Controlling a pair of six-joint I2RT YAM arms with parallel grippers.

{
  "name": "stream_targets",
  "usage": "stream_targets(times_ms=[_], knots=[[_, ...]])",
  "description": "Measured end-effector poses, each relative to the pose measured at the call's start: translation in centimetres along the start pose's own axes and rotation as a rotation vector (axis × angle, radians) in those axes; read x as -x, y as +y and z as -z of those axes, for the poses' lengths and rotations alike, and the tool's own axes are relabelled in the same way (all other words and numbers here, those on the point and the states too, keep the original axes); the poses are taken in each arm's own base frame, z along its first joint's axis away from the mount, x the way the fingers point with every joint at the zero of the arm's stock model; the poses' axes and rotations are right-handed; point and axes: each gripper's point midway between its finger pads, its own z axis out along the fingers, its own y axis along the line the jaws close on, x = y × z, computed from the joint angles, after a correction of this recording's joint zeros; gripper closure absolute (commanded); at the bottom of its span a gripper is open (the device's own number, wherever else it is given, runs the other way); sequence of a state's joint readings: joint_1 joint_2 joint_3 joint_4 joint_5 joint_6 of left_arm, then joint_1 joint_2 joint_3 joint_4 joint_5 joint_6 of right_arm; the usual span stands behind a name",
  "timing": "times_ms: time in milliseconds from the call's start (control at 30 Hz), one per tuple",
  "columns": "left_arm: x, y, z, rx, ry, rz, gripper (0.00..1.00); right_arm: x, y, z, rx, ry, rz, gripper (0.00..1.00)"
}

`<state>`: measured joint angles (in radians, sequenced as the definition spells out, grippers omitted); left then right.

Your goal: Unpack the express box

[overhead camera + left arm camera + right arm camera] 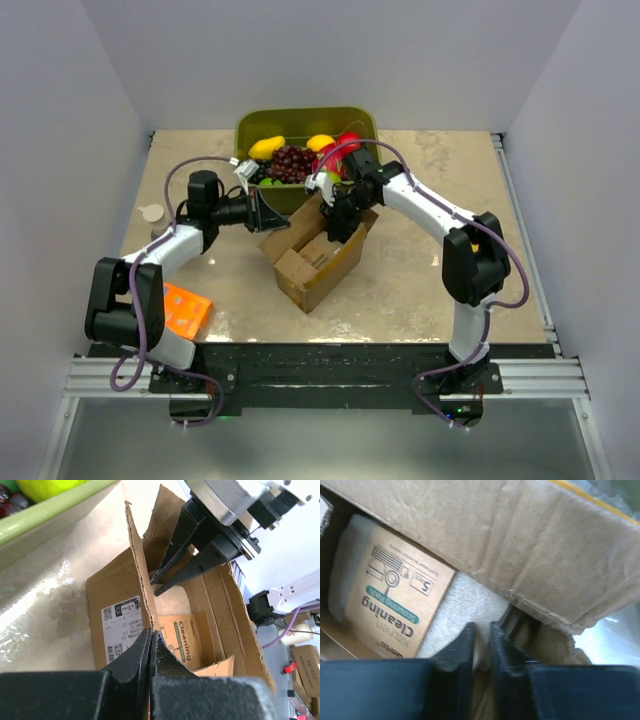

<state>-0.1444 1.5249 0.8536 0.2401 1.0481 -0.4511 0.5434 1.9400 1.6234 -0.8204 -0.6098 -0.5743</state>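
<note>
The express box (318, 262) stands open mid-table, its white label (120, 625) facing the left wrist camera. My left gripper (268, 212) is shut on the box's upright near flap (140, 565), the cardboard edge pinched between the fingertips (151, 635). My right gripper (335, 232) reaches down into the box; its fingers (175, 555) also show in the left wrist view. In the right wrist view its tips (482, 630) stand almost together, still closing, by the white edge of a scouring pad pack (395, 600) with a brown "Cleaning" card (185, 635). The box's far wall (520, 540) rises behind.
A green bin (300, 122) holding grapes, lemons and red fruit stands right behind the box. A flat orange box (185, 308) lies near the left arm's base. A small white round thing (151, 212) sits at the table's left.
</note>
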Motion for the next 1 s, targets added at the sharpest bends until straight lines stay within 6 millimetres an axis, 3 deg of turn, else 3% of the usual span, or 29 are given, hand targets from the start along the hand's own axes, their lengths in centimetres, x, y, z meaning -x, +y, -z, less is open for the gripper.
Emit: stream_targets(times_ms=[200,300,600,700,733,767,800,900,1000], knots=[[-0.3,-0.1,0.1,-0.006,0.012,0.015,1.0,0.0,1.2,0.8,0.037,0.007,0.022,1.0],[-0.4,-0.1,0.1,-0.006,0.013,0.015,1.0,1.0,2.0,2.0,0.029,-0.013,0.039,1.0],[0.4,0.2,0.0,0.018,0.004,-0.027,1.0,9.6,4.9,10.9,-0.109,-0.242,0.185,1.0],[0.4,0.3,0.0,0.019,0.004,-0.033,1.0,10.5,5.3,12.8,-0.155,-0.269,0.204,1.0],[0.4,0.3,0.0,0.019,0.004,-0.033,1.0,10.3,5.4,13.1,-0.165,-0.266,0.202,0.95],[0.4,0.3,0.0,0.019,0.004,-0.034,1.0,10.2,5.5,13.2,-0.167,-0.262,0.195,0.87],[0.5,0.2,0.0,0.019,0.004,-0.034,1.0,10.0,5.6,13.2,-0.164,-0.256,0.181,0.73],[0.6,0.2,0.0,0.021,0.005,-0.033,1.0,8.8,5.4,11.9,-0.14,-0.222,0.114,0.62],[0.9,0.1,0.0,0.024,0.004,-0.041,1.0,7.3,4.6,9.5,-0.105,-0.168,0.04,0.58]])
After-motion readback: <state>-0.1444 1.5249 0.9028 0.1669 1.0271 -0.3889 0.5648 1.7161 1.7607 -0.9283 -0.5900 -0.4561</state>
